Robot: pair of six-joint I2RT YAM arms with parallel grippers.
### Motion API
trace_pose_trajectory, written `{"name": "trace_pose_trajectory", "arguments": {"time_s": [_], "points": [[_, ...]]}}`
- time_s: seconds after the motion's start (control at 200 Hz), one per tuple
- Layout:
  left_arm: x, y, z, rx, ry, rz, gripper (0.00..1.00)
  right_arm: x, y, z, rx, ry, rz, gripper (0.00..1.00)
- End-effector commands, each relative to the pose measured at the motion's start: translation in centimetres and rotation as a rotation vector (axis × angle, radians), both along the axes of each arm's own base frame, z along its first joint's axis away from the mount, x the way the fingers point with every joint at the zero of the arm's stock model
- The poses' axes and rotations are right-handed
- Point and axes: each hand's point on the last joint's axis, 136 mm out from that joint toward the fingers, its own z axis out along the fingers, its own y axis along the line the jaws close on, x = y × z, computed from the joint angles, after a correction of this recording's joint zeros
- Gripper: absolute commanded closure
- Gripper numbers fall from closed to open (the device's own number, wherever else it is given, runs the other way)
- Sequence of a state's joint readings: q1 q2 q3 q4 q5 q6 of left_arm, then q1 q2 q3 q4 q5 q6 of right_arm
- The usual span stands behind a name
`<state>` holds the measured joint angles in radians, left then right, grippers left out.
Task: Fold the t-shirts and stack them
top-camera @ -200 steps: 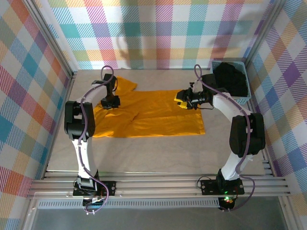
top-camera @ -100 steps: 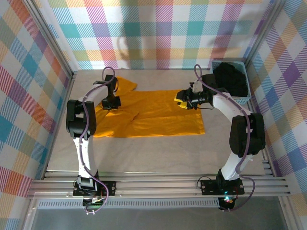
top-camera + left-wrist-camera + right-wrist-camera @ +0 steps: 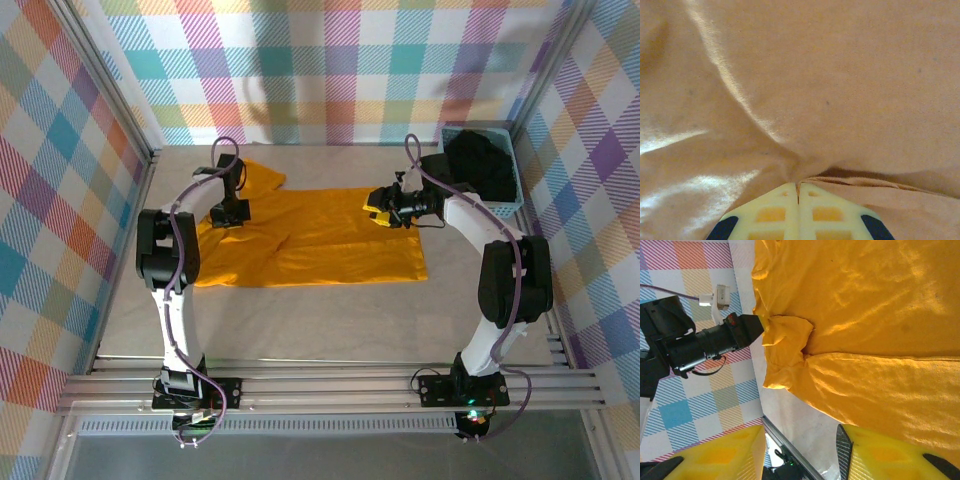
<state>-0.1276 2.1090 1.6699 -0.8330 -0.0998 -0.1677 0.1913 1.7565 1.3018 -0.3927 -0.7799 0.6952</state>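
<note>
Cloth of orange shirt bunches in closed left claw; right claw gapes, cropped.

We log: orange-yellow t-shirt – soft woven cloth, creased, faint sheen where light catches it | black garment – matt cloth | basket – light blue plastic lattice | left gripper – smooth, matt pale-yellow plastic | table – matt, felt-like | rails – brushed metal
</note>
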Motion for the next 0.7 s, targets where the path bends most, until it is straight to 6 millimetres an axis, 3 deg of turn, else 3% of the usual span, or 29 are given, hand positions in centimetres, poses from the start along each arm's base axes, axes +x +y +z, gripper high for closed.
{"name": "trace_pose_trajectory", "arguments": {"time_s": [0.0, 0.47, 0.695], "points": [[0.4, -0.4, 3.5, 0.017, -0.059, 0.003, 1.0, 0.4, 0.6, 0.6, 0.022, -0.015, 0.026, 0.57], [2.4, -0.6, 4.0, 0.037, -0.097, 0.022, 1.0, 0.5, 0.7, 0.7, 0.024, -0.016, 0.032, 0.57], [3.6, -1.6, 3.3, 0.006, -0.103, 0.016, 1.0, 0.3, 0.6, 0.5, 0.019, -0.009, 0.028, 0.57]]}}
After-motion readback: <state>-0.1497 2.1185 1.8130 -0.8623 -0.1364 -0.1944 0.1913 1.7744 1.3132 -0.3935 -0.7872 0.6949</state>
